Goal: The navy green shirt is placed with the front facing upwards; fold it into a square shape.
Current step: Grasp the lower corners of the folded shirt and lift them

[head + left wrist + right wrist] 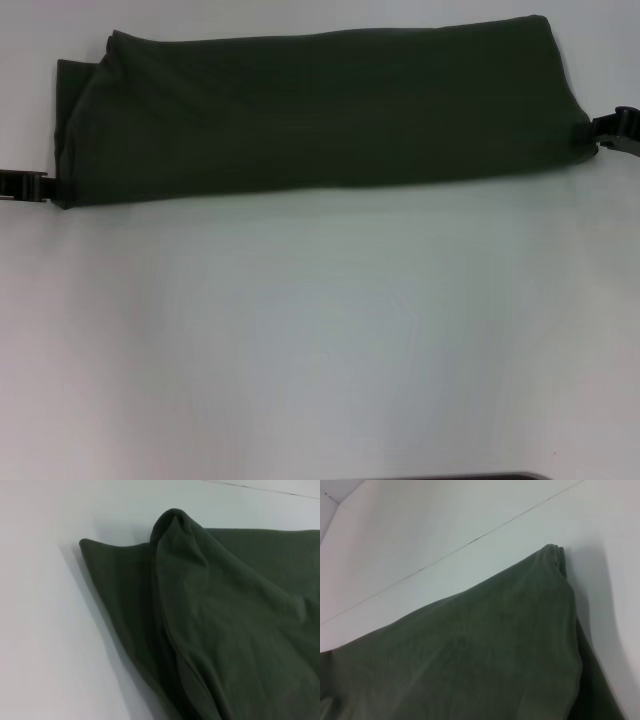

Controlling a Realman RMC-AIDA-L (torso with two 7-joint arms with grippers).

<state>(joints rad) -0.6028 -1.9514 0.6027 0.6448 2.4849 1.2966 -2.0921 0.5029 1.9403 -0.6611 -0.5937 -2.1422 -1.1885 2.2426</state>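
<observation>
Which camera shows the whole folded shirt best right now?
The head view: the shirt lies there as one long band on the table, both ends visible. The left wrist view shows only one bunched end; the right wrist view only the other corner.

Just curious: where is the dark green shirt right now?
In the head view, the dark olive-green cotton shirt lies folded into a long band across the far side of the white table, between the two hands.
</observation>
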